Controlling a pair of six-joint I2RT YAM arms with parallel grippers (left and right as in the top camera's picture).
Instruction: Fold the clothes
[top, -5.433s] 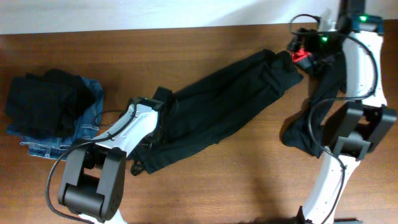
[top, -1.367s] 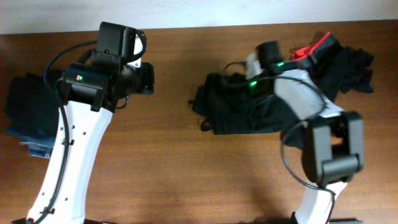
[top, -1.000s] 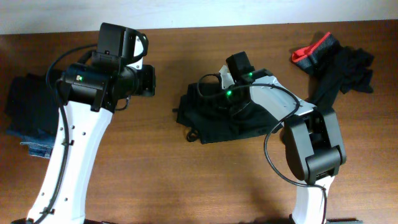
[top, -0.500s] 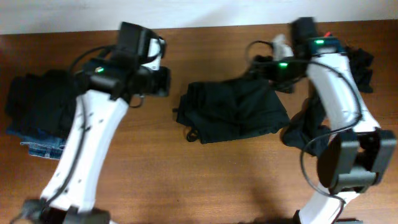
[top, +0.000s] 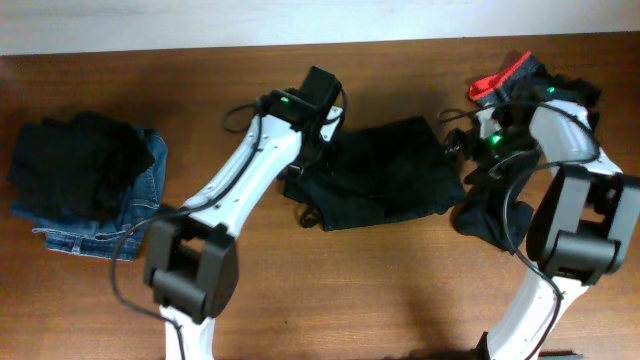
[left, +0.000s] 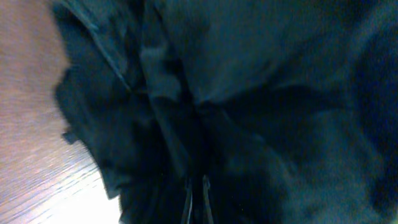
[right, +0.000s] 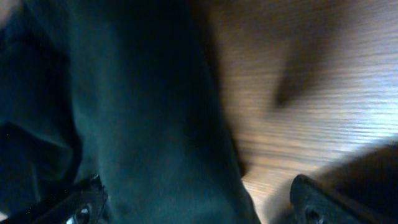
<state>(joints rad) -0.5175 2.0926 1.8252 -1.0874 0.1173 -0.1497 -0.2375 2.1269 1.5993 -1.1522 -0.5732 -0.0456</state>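
Our left end effector (left: 196, 198) is closed at the folded black garment's (top: 390, 185) left edge; our right end effector (right: 196, 208) gapes open over its right edge.

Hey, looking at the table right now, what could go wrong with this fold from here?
1. The left end effector hovers shut above bunched fabric of the folded black garment; coming down and moving sideways could drag the fold open.
2. The right end effector is open across the garment's right edge; closing may pinch only one layer.
3. The cord loop sticks out and could snag.
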